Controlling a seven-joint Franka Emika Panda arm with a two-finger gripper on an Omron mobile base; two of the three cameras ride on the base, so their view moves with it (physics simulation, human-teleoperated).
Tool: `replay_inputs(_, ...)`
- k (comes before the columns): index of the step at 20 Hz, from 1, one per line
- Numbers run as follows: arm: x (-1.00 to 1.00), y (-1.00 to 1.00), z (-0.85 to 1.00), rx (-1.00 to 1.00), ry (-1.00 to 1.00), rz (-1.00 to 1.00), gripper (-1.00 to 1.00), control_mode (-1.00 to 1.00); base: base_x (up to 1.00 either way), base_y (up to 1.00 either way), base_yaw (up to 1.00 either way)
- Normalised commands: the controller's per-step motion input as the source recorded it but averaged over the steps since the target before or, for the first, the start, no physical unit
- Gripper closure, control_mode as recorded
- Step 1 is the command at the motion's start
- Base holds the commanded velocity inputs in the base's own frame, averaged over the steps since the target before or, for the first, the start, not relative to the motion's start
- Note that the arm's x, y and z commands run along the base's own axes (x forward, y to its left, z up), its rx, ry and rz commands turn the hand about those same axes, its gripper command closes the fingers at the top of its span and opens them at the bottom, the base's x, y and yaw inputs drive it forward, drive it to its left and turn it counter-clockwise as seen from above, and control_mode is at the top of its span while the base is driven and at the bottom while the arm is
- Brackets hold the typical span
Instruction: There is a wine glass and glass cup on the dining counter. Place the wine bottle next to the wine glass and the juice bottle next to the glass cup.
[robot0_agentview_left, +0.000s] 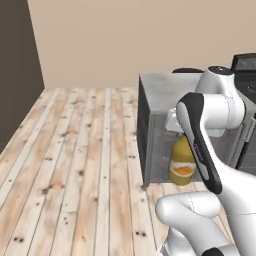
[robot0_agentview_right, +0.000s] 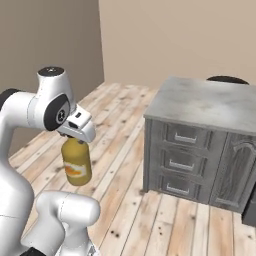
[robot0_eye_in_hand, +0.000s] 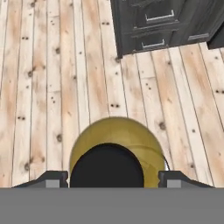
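The juice bottle (robot0_agentview_left: 181, 165) (robot0_agentview_right: 76, 162) is squat and yellow-orange with an orange-white label, and it hangs upright in the air above the wooden floor. My gripper (robot0_agentview_right: 75, 137) (robot0_eye_in_hand: 113, 177) is shut on its neck from above. In the hand view the two fingertips (robot0_eye_in_hand: 51, 178) flank the bottle's dark cap, with the yellow body (robot0_eye_in_hand: 113, 133) below it. The wine bottle, wine glass and glass cup are out of view. I cannot tell whether the grey cabinet (robot0_agentview_left: 150, 125) (robot0_agentview_right: 185, 150) with a marble-look top belongs to the dining counter.
The cabinet's drawer fronts (robot0_eye_in_hand: 148, 26) stand ahead and to the right of the bottle. A dark appliance (robot0_agentview_left: 245, 65) adjoins it on the far side, and a dark round thing (robot0_agentview_right: 227, 79) shows behind its top. Open plank floor (robot0_agentview_left: 75, 165) stretches to the left, with a beige wall beyond.
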Motion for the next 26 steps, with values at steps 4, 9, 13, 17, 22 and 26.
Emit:
replay_inputs(4, 0.00, 0.00, 0.00, 0.00, 0.00, 0.00, 1.00, 1.00, 0.62, 0.05, 0.08)
replay_inputs(9, 0.00, 0.00, 0.00, 0.00, 0.00, 0.00, 1.00, 1.00, 0.69, 0.10, 0.07)
replay_inputs(13, 0.00, 0.00, 0.00, 0.00, 0.00, 0.00, 1.00, 1.00, 0.73, 0.25, 0.01)
replay_inputs(17, 0.00, 0.00, 0.00, 0.00, 0.00, 0.00, 1.00, 1.00, 0.73, 0.36, 0.00)
replay_inputs(22, 0.00, 0.00, 0.00, 0.00, 0.00, 0.00, 1.00, 1.00, 0.70, 0.45, 0.00)
replay_inputs(26, 0.00, 0.00, 0.00, 0.00, 0.00, 0.00, 1.00, 1.00, 0.68, 0.57, -0.07)
